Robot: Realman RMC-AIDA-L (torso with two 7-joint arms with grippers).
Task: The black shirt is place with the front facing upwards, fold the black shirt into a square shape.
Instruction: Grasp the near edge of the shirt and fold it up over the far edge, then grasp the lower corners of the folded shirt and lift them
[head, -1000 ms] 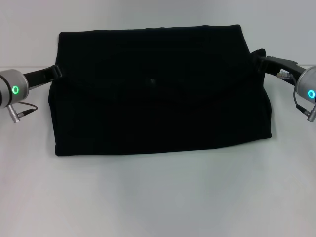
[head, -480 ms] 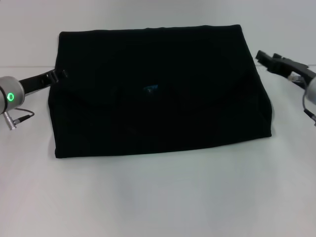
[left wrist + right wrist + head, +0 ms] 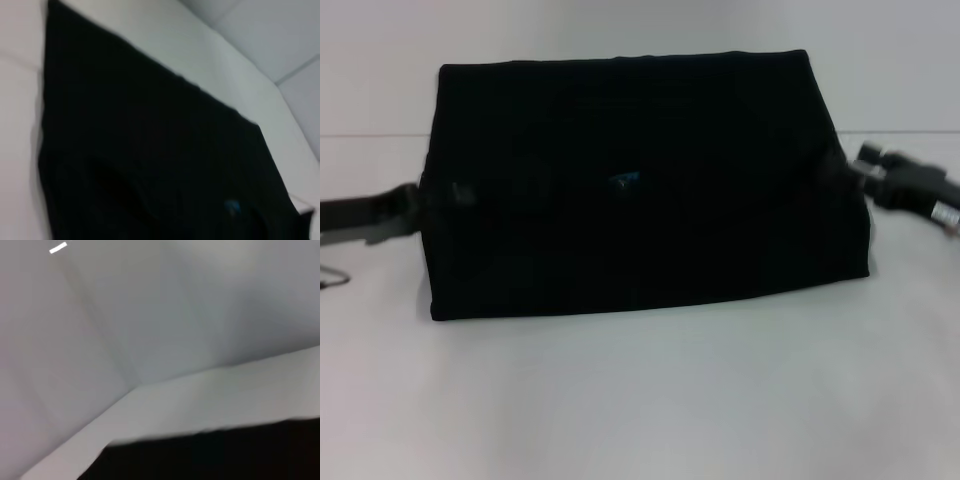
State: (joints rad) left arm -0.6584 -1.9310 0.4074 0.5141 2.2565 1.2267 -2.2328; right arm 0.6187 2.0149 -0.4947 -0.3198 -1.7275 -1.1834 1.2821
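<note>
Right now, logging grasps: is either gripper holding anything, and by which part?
Cannot be told. The left gripper and right gripper sit at the black shirt's side edges.

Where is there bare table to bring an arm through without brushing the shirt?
The widest bare patch is the white table in front of the black shirt, along its whole near edge. Narrow strips lie beside it, but the left gripper crowds the left edge and the right gripper the right. Behind the shirt is only a thin strip before the wall.
</note>
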